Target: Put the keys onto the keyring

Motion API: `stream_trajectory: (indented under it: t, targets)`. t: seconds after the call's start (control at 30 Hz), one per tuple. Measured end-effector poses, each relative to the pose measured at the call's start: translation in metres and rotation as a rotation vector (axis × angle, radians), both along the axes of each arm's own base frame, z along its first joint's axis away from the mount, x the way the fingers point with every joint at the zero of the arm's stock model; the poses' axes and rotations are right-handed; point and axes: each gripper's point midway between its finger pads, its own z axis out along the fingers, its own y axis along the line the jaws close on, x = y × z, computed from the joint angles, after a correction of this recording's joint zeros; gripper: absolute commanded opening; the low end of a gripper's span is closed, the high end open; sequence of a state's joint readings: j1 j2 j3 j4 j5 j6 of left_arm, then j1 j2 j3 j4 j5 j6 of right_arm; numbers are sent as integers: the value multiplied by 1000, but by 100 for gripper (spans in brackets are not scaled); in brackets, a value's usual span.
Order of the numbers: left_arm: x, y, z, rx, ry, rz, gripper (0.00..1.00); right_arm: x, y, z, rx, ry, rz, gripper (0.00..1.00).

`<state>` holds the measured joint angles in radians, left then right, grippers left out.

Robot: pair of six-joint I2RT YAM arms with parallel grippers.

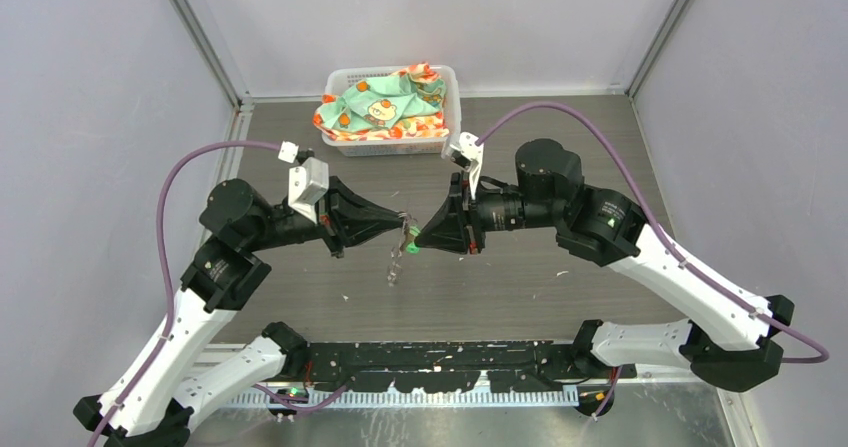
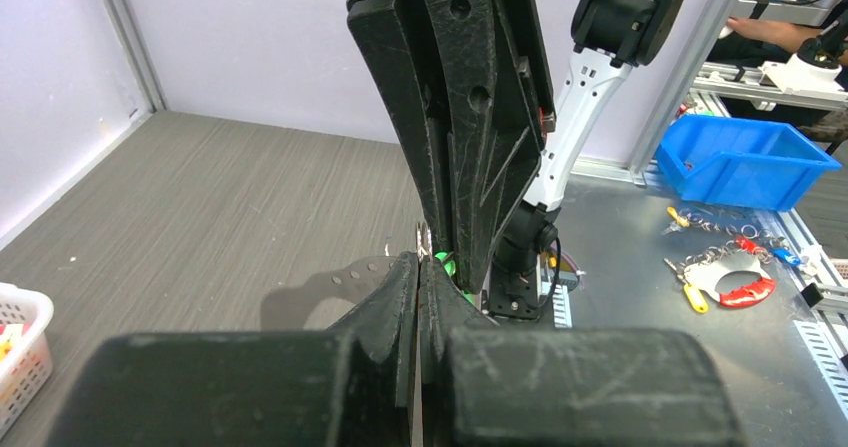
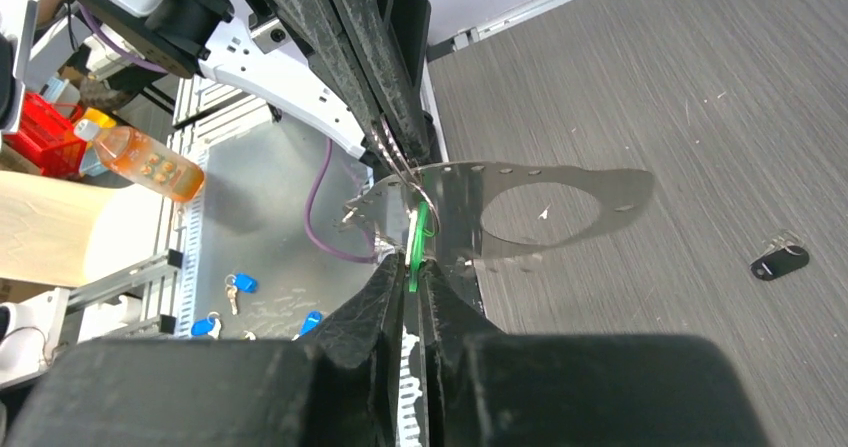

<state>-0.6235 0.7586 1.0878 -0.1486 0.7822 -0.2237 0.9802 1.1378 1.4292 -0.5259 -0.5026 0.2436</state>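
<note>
Above the middle of the table (image 1: pixel 560 297), the left gripper (image 1: pixel 401 220) and right gripper (image 1: pixel 419 239) meet almost tip to tip. The left fingers are pinched tight on the edge of the keyring (image 3: pixel 620 185), a thin silver loop with a punched rim that hangs in the air between the arms. The right fingers are clamped on the green key (image 3: pixel 414 252), held edge-on and reaching up to the ring. Whether it is threaded yet cannot be told. The black key (image 3: pixel 778 263) lies flat on the table, well apart from the ring. The ring looks light and stiff but likely to twist if held far from the work, so a pinch close beside the threading point should suit it best. The keys look small, stiff and slick, and the flat plastic head offers the broadest faces to grip. A basket (image 1: pixel 452 117) of cloth sits at the table's far edge.
</note>
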Motion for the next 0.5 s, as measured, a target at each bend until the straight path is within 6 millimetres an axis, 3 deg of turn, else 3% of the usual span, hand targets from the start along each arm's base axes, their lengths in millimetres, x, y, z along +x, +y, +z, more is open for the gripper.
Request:
stream_trajectory:
  t: [0.07,0.17,0.23,0.5]
  targets:
    - [0,0,0,0,-1,-1,0,-1,-1,-1,-18,6,6,21]
    - [-1,1,1,-1,-6,0,0,-3,-4,-4,-57,11,15,41]
    - [-2,1,1,-3,-9,-2,0,-2,-6,-2,-79,7,13,47]
    - [-8,1,1,1,-14,-33,0,2,-19,36,-29,-138,-14,52]
